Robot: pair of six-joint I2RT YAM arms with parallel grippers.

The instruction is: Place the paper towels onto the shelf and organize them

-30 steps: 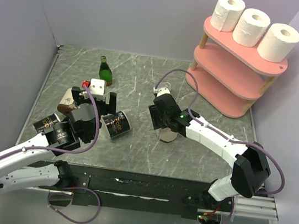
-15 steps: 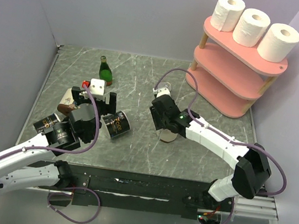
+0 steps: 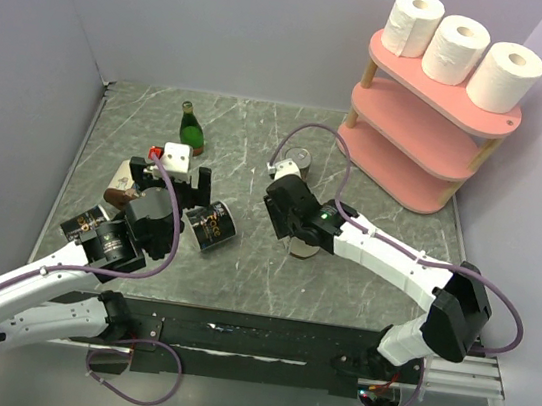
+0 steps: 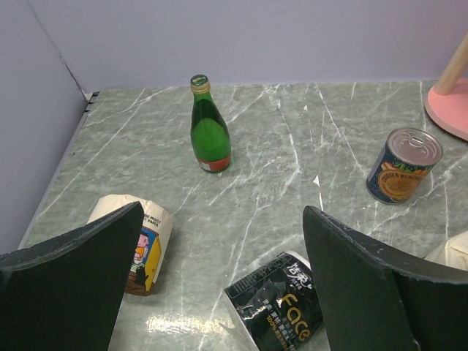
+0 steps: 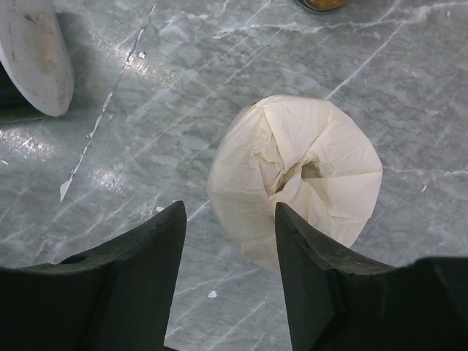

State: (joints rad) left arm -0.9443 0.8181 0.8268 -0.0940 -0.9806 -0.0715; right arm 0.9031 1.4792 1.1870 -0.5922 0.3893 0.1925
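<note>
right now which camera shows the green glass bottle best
The left wrist view: the green glass bottle stands upright and close, gold cap and red label clear. The top external view shows it small and distant. The right wrist view misses it.

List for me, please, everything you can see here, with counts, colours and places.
Paper towels: three, white, upright in a row on the shelf's top tier.
Shelf: one, pink with wooden posts, far right corner.
Bottle: one, green, upright, far left.
Can: one, blue and orange, upright, mid-table.
Black packs: two, black, one lying just ahead of the left pincer, one beside the left arm.
Cream rolls: two, cream wrap; one on end at the right pincer, one at the left.
Table: one, grey-green marbled.
Left pincer: one, black, open.
Right pincer: one, black, open.
</note>
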